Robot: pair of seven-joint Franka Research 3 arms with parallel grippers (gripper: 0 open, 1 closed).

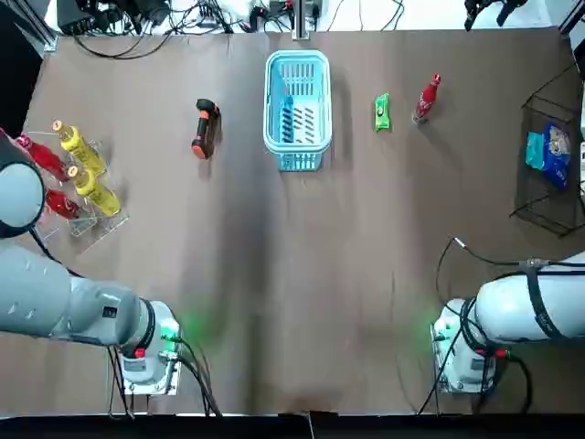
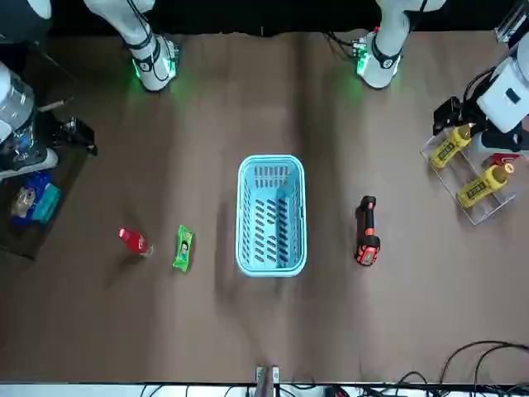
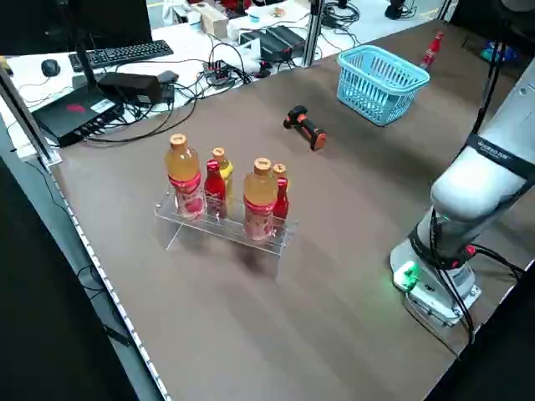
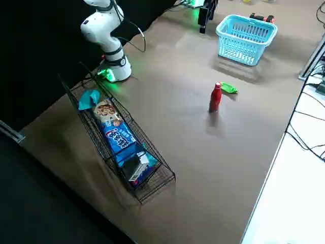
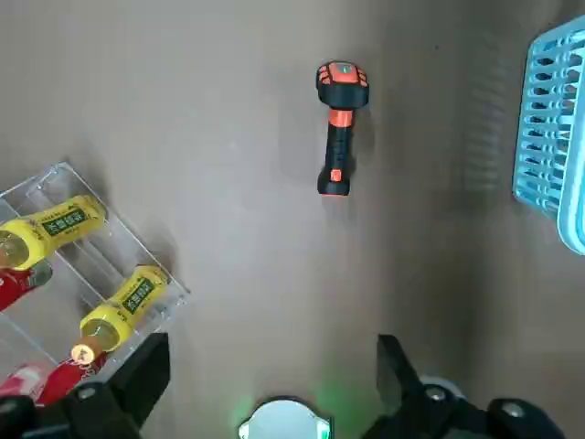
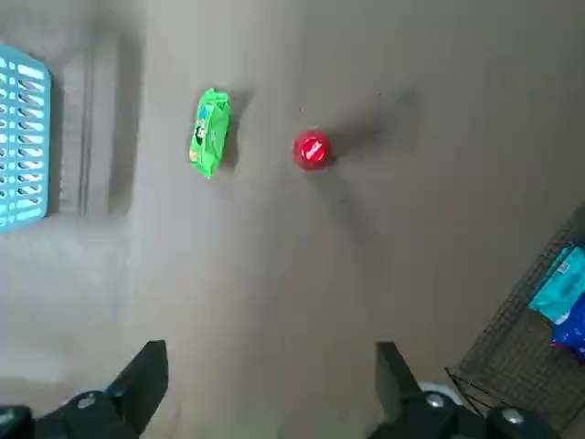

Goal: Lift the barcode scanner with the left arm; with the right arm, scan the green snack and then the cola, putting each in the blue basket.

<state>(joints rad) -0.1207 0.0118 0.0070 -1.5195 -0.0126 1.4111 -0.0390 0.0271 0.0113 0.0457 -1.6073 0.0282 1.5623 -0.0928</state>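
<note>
Even, fairly bright light from overhead falls on the brown table (image 1: 274,274). Shadows are soft; the red bottle (image 6: 312,149) casts a faint one toward the upper right of the right wrist view. Green lamps (image 1: 169,334) tint the tabletop at the bottom of the top view.

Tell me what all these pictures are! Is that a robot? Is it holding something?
It's a robot: a left arm and a right arm on a brown table. Six cameras took the pictures: one overhead, one across the table, one at each side, one on each wrist. On the table lie a barcode scanner, a blue basket, a green snack and an upright red cola bottle, plus a rack of drink bottles and a wire basket of snack packs. The left gripper and the right gripper are open, holding nothing.
</note>
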